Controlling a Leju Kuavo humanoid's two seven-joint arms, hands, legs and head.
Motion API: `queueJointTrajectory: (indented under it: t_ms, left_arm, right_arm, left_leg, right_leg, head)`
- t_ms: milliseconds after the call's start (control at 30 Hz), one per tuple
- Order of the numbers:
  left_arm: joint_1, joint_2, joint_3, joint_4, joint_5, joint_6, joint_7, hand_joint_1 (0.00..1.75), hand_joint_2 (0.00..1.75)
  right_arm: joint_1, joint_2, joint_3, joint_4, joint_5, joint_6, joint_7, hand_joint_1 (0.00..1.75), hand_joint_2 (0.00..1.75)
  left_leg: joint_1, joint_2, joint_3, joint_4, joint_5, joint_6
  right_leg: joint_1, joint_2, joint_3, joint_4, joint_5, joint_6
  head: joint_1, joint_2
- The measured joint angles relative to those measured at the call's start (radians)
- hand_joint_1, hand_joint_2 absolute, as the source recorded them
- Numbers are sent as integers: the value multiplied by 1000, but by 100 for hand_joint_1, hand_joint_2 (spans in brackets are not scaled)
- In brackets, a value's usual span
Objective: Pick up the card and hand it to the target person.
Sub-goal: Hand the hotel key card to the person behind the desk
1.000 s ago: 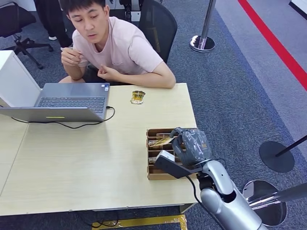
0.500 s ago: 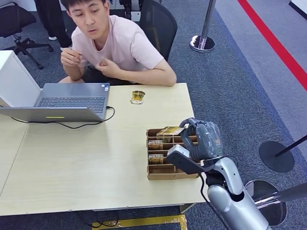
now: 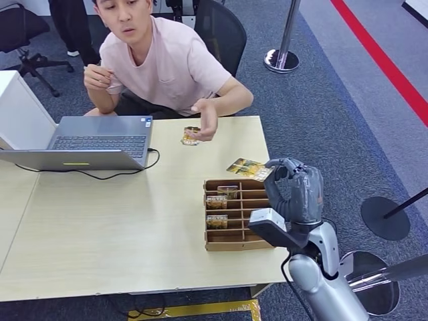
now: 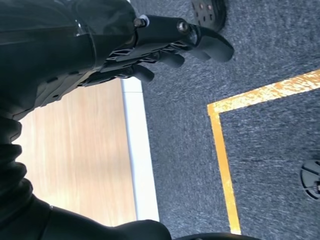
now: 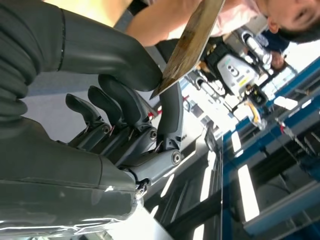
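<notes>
A light wooden table (image 3: 126, 221) is standing on grey carpet (image 3: 323, 120), with a red floor stripe (image 3: 383, 63) running past the far right of the table and a stanchion base (image 3: 281, 60) beyond it. A laptop (image 3: 81, 142) is resting on the far left part of the table, and a wooden slotted tray (image 3: 233, 214) is sitting near the table's right edge, with cards standing in several of its slots. A small packet (image 3: 190, 136) is lying near the table's far edge. A person in a pink shirt (image 3: 171, 63) is sitting at the far side of the table and is reaching one hand (image 3: 206, 120) out over the packet.

The right hand (image 3: 295, 190) is hovering just above the tray's right end. Its fingers (image 5: 171, 112) and thumb are clamping the card (image 3: 248, 167) by one edge. The card is sticking out from the fingers toward the person, above the tray's far edge and clear of the slots.

The left hand (image 4: 113, 45) is hanging beside the table edge, its fingers (image 4: 205, 42) lightly curled, slightly apart and holding nothing.
</notes>
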Motion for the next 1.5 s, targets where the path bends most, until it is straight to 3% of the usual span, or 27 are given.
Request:
queueJointTrajectory:
  t_ms: [167,333,733,867,900,1033,1333,1500]
  left_arm:
    - [-4,0,-1,0,-21,-6,-4,0,175]
    - [-6,0,-1,0,-36,-18,6,0,175]
    - [-7,0,-1,0,-40,-30,10,0,175]
    - [-8,1,-1,0,-39,-39,-1,0,175]
    - [-8,1,-1,0,-39,-45,-5,0,175]
    - [-7,1,-1,0,-36,-50,-20,0,0]
    - [-7,2,0,0,-19,-35,-14,0,0]
    - [-7,2,1,0,-7,-33,-14,0,0]
  right_arm:
    - [-108,83,-13,223,-13,-90,-43,161,175]
    - [-257,155,-32,476,0,-119,-18,161,175]
    - [-471,252,-36,877,115,-125,57,161,175]
    - [-514,271,-36,972,122,-125,60,0,175]
    - [-518,274,-36,984,121,-125,60,0,175]
    - [-533,281,-37,1025,117,-125,52,0,175]
    - [-553,286,-59,1064,45,-123,3,0,175]
    - [-567,283,-118,1071,-140,-35,-60,0,175]
  left_leg:
    - [0,1,1,0,2,-1]
    - [0,1,0,0,3,-1]
    - [0,0,0,0,3,-1]
    - [0,0,0,0,3,-1]
    - [0,0,0,0,3,-1]
    - [0,0,0,0,3,-1]
    - [0,0,0,0,3,-1]
    - [0,0,0,0,4,-1]
  right_leg:
    - [0,1,0,1,1,-1]
    - [0,0,0,1,2,-1]
    - [0,0,-1,1,2,-1]
    - [0,0,-1,1,2,-1]
    - [0,0,-1,1,2,-1]
    - [0,0,-1,1,2,-1]
    - [0,0,-1,1,2,-1]
    - [0,0,-1,1,2,-1]
  head:
    - [0,0]
    - [0,0]
    - [0,0]
    - [0,0]
    - [0,0]
    - [0,0]
    - [0,0]
    - [0,0]
